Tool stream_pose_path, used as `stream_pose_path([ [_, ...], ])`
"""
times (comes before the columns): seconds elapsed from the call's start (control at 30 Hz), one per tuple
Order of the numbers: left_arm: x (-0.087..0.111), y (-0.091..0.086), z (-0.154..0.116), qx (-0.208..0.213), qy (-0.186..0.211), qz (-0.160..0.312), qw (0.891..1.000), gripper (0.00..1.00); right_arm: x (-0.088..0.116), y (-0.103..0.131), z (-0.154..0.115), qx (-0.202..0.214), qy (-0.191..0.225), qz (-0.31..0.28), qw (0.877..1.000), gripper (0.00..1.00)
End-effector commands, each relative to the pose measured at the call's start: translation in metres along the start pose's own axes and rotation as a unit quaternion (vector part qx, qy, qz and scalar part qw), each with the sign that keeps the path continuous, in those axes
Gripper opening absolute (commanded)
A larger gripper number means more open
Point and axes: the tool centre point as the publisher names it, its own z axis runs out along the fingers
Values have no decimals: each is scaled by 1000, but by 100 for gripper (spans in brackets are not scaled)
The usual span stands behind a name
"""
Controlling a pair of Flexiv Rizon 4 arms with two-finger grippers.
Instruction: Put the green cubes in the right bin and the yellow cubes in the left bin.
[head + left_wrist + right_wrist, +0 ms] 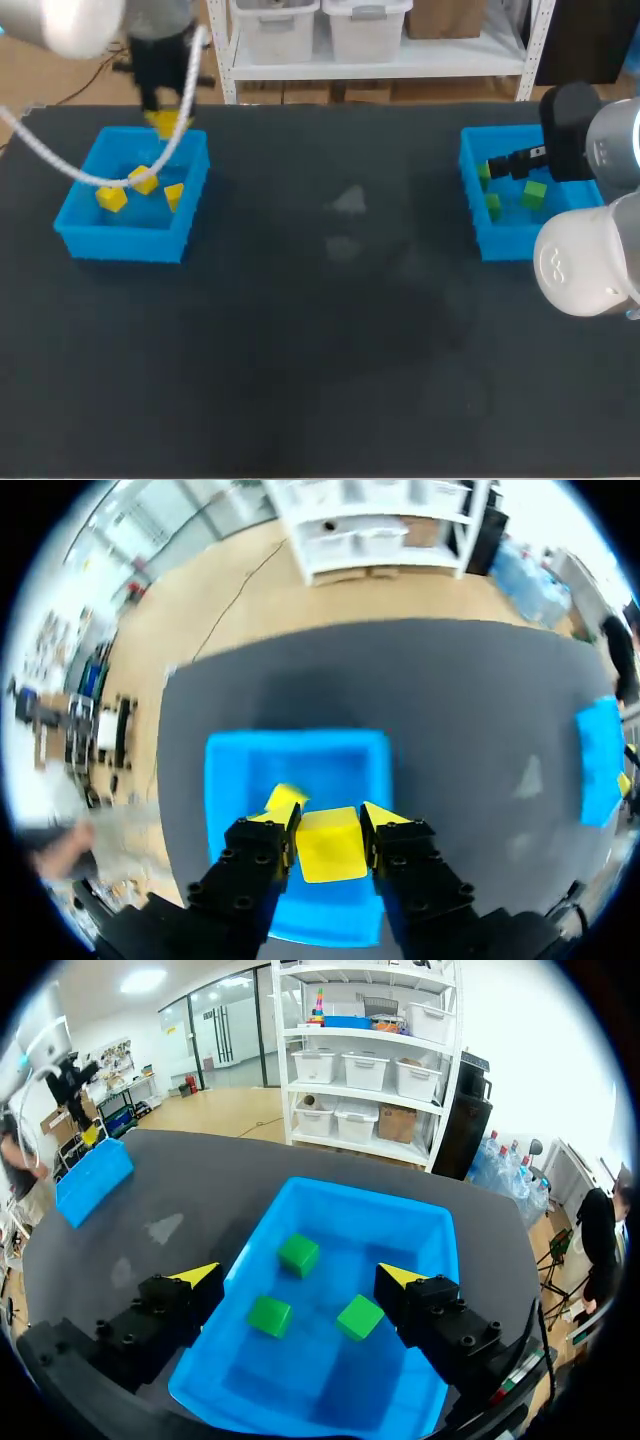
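Note:
My left gripper [330, 830] is shut on a yellow cube [330, 844] and hangs above the left blue bin [228, 780]. In the head view this gripper [165, 123] is over the bin's far rim. Three yellow cubes [112, 198] [143, 180] [174, 195] lie inside that bin [75, 235]. My right gripper [302, 1276] stands open above the right blue bin [425, 1225], nothing between its fingers. Below it lie three green cubes [299, 1255] [270, 1315] [360, 1317]. The head view shows the right arm partly covering this bin [475, 215].
A dark table mat [330, 330] stretches between the two bins. A white cable [60, 165] from my left arm hangs across the left bin. My right arm's white body [590, 260] covers the right bin's near corner.

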Motion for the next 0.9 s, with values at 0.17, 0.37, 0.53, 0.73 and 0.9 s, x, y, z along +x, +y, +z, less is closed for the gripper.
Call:
stream_pose_path([
  [0.17,48,48,40,24,-33,-39,998,0,0,0,-1,0,0,0,1000,100],
  [0.37,51,51,45,12,-30,-40,999,44,0,0,-1,0,0,0,1000,100],
  [0.53,52,49,43,41,-39,-45,997,100,0,0,-1,0,0,0,1000,100],
  [0.73,52,37,37,118,-51,-60,990,100,0,0,-1,0,0,0,1000,100],
  [0.9,52,37,37,118,-51,-60,990,100,0,0,-1,0,0,0,1000,100],
])
